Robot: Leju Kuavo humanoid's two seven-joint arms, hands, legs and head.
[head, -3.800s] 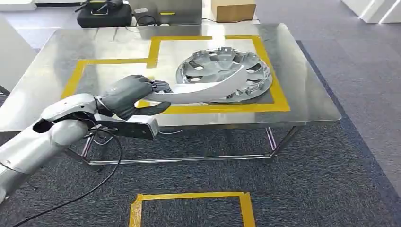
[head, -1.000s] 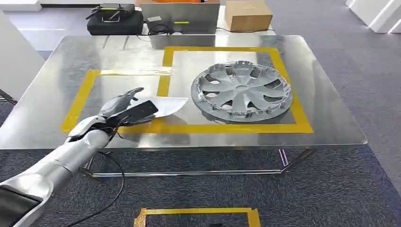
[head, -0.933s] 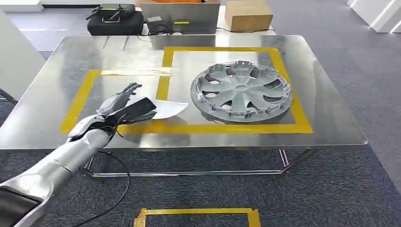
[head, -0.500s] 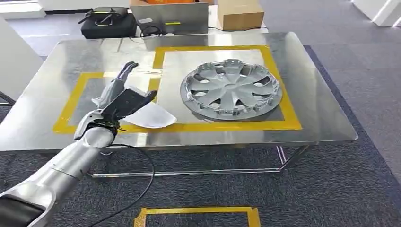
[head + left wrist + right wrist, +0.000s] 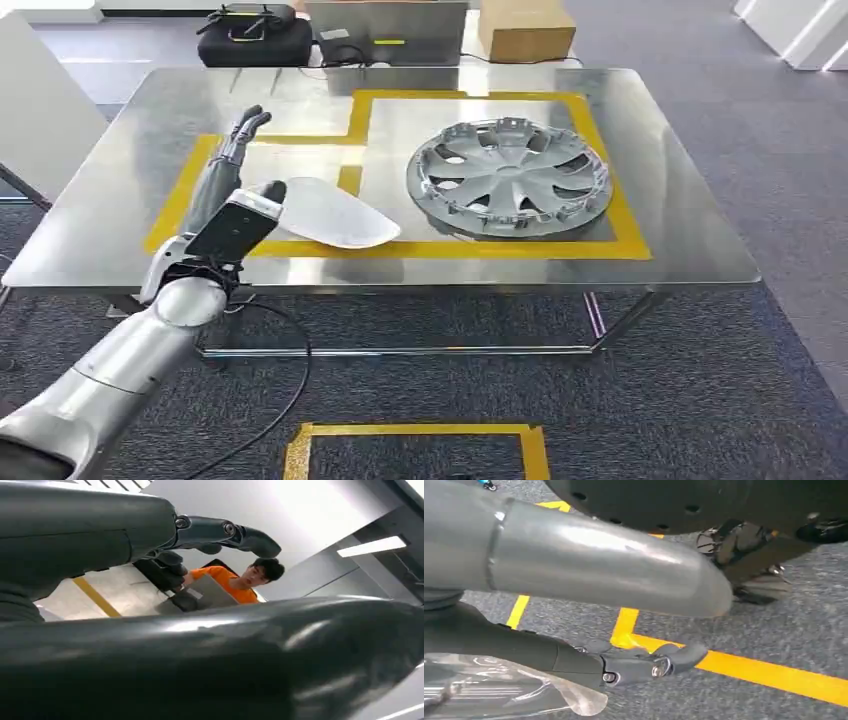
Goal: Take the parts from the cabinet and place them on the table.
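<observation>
Steel surface (image 5: 120, 215) marked with yellow tape carries the white curved part (image 5: 335, 213), lying flat across the tape line just beside the silver wheel cover (image 5: 508, 177). Left hand (image 5: 228, 190) hovers beside the part, fingers (image 5: 243, 130) spread and holding nothing. Right hand (image 5: 574, 660) hangs over grey carpet (image 5: 804, 630), its fingers extended and empty; a clear plastic piece (image 5: 499, 692) shows near the palm.

Left arm reaches forward from the lower left, silver forearm angled upward. Left hand (image 5: 232, 190) is flat and empty, fingers (image 5: 243, 130) stretched straight ahead, thumb off to the side. Right hand (image 5: 574, 630) hangs low, fingers extended and empty.
</observation>
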